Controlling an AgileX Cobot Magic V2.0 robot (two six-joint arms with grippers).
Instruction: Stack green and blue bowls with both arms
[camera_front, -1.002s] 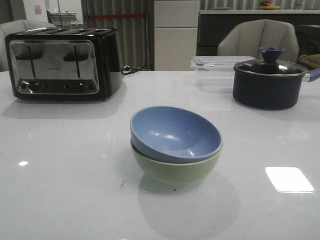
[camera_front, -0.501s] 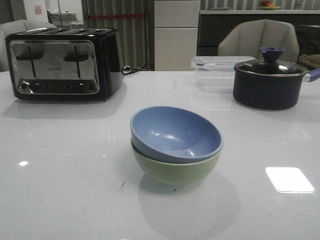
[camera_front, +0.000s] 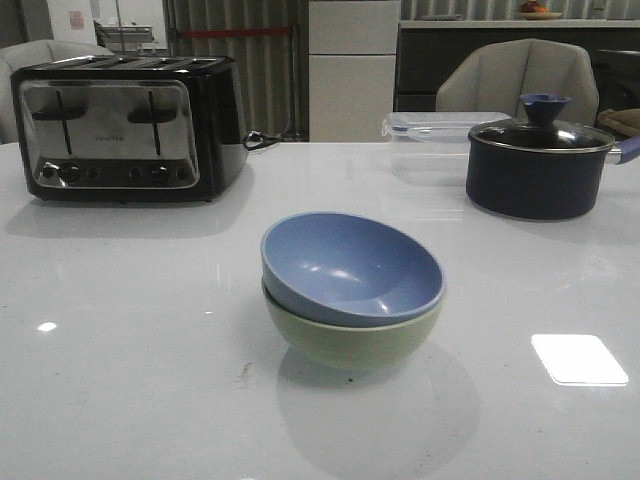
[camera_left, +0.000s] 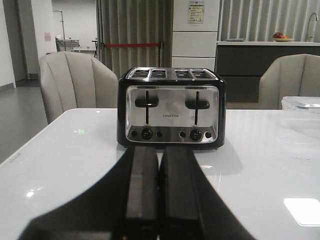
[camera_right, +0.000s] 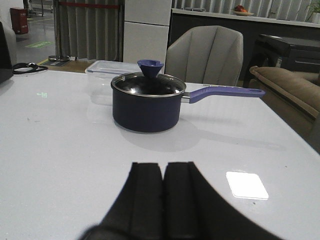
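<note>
Matte blue bowl (camera_front: 352, 268) nested in round green bowl (camera_front: 352, 342), glossy table (camera_front: 130, 340)

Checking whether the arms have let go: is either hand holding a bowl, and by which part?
Nothing is held. The left hand and right hand are both shut on nothing, while the blue bowl sits nested in the green bowl.

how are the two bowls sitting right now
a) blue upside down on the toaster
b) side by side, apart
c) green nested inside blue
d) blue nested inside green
d: in the front view the blue bowl sits tilted inside the green bowl on the table.
</note>
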